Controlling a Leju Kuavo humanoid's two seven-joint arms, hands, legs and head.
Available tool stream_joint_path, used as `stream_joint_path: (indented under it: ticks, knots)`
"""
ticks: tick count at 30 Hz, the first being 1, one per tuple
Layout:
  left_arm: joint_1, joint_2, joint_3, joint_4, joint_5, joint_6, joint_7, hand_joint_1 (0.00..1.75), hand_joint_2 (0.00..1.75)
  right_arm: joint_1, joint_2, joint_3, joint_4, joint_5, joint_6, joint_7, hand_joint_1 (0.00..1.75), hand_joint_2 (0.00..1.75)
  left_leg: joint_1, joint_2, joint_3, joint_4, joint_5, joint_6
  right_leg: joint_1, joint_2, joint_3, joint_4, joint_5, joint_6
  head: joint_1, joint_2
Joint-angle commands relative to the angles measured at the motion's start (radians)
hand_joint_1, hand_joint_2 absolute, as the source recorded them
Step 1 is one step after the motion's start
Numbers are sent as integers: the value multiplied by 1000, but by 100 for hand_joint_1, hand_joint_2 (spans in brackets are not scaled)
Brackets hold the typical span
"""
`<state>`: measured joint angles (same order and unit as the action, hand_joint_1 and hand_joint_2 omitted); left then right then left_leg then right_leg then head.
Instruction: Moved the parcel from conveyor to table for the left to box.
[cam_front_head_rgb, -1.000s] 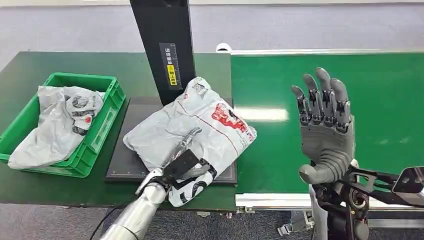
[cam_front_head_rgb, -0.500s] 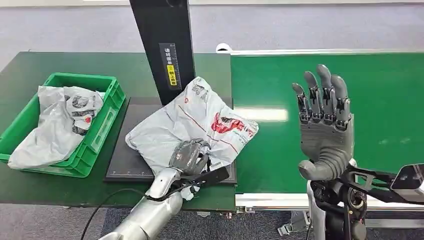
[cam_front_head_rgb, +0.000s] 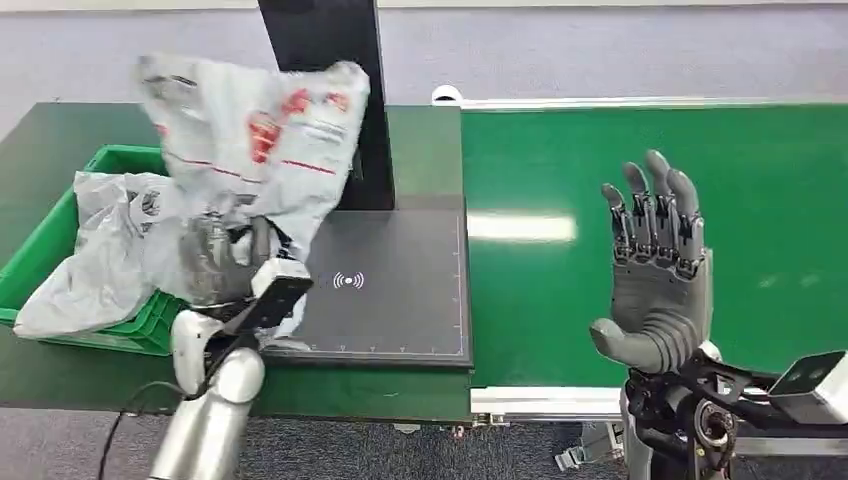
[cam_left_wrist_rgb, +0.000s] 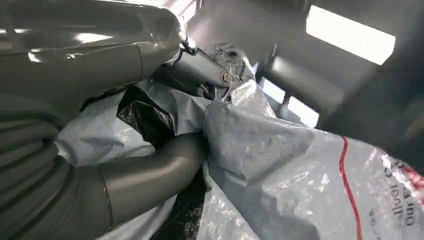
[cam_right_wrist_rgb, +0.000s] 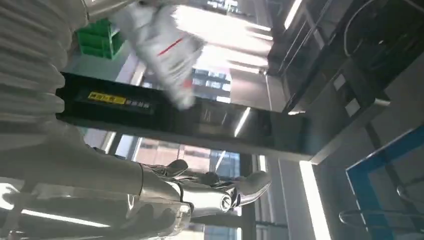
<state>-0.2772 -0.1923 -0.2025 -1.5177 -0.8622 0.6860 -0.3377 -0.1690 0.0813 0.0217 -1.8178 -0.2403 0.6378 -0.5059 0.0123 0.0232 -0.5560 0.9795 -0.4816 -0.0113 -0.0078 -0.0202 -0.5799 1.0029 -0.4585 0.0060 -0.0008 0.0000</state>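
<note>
Grey plastic parcel (cam_front_head_rgb: 255, 130) hangs pinched in the left hand (cam_front_head_rgb: 215, 262), raised above the green bin (cam_front_head_rgb: 60, 235) that already holds a bag (cam_front_head_rgb: 110, 240); right hand (cam_front_head_rgb: 655, 275) idle, fingers spread over the conveyor (cam_front_head_rgb: 760, 180); best lowered well inside the rim before letting go.

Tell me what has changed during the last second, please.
The left hand, gripping the grey parcel, has lifted it off the black scanner pad and swung it left, over the green crate. The pad's surface is now uncovered. The right hand stays raised and open over the conveyor.
</note>
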Motion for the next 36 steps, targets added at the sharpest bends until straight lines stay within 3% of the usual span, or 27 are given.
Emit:
stream_joint_path:
  ticks: [1, 3, 5, 6, 9, 13, 19, 25, 27, 28, 29, 31, 32, 34, 35, 36]
  knots:
    - [36, -157, 549, -326, -91, 12, -305, 175, 175, 75, 58, -58, -27, 10, -2, -13, 0, 175, 1, 2, 0, 1, -1, 1, 0, 5, -1, 0, 0, 0, 0, 0]
    - [28, -145, 570, -303, -62, 12, -329, 175, 175, 77, 59, -57, -22, 14, -3, -18, 0, 175, 0, 3, 3, -2, 0, 1, 0, 7, 2, -2, 1, 0, 1, 0]
    - [-42, -119, 662, -206, -134, 12, -230, 175, 175, 71, 51, -48, -9, 37, -8, -15, 0, 175, 0, 1, 2, 0, 0, 0, 0, 2, 0, 0, 0, 0, 0, 0]
    - [-76, -83, 701, -149, -158, 12, -184, 175, 175, 70, 48, -45, -1, 40, -10, -16, 0, 175, 0, 0, 2, -1, 1, 0, 0, 2, 1, 0, 1, -1, 0, 0]
    - [-215, 126, 750, 173, -267, 12, 32, 175, 175, 43, 28, -36, 41, 39, -9, -10, 0, 175, 0, 0, 4, -2, 1, 0, -1, 1, 2, -1, 1, -1, 1, 0]
    - [-322, 262, 809, 460, -473, 12, 144, 175, 175, 13, 9, -21, 79, 31, -26, 17, 0, 175, 0, 0, 5, -3, 3, -2, 0, 2, 3, 0, 2, -2, 1, 0]
    - [-404, 341, 743, 670, -596, 12, 286, 175, 175, 3, -2, -12, 104, 34, -46, 17, 0, 175, 1, -1, 4, -2, 4, -2, 1, 2, 3, 0, 2, -2, 1, 0]
    - [-433, 330, 699, 699, -477, 12, 186, 175, 175, 0, -3, -18, 127, 31, -60, 15, 0, 175, 1, -2, 2, 0, 3, -3, 1, 0, 2, 0, 1, -2, 1, 0]
    - [-434, 315, 687, 694, -425, 12, 144, 145, 175, -3, -2, -19, 134, 32, -63, 16, 0, 175, 1, -3, 2, -1, 3, -2, 1, -1, 2, 0, 1, -2, 1, 0]
    - [-428, 298, 676, 670, -398, 12, 112, 52, 175, -5, 0, -21, 138, 40, -71, 16, 0, 175, 1, -4, 2, -1, 4, -2, 1, -1, 2, 0, 2, -2, 1, 0]
    - [-417, 290, 666, 647, -377, 12, 86, 23, 175, -7, 4, -23, 138, 69, -92, 12, 0, 175, 1, -4, 2, -1, 4, -2, 1, -1, 2, 0, 2, -2, 0, 0]
    - [-382, 274, 661, 558, -427, 12, 79, 21, 175, -9, 8, -22, 141, 96, -112, 5, 0, 175, 1, -3, 2, -1, 4, -2, 1, -1, 2, 0, 2, -2, 1, 0]
    - [-366, 261, 652, 522, -395, 12, 20, 5, 175, -11, 6, -18, 143, 96, -108, 4, 0, 175, 1, -4, 2, -1, 4, -2, 1, 0, 2, -1, 2, -2, 1, 0]
    - [-347, 234, 650, 458, -393, 12, -22, 14, 175, -12, 8, -19, 149, 96, -113, 5, 0, 175, 1, -2, 2, -1, 3, -2, 1, 1, 1, 0, 2, -2, 1, 0]
    - [-341, 218, 650, 430, -385, 12, -43, 0, 175, -14, 8, -21, 156, 97, -117, 5, 0, 175, 1, -2, 2, 0, 3, -2, 1, 1, 1, 0, 2, -1, 1, 0]
    - [-341, 218, 650, 430, -385, 12, -43, 0, 175, -14, 8, -21, 156, 97, -117, 5, 0, 175, 1, -3, 2, -1, 3, -2, 1, 1, 2, -1, 2, -1, 1, 0]
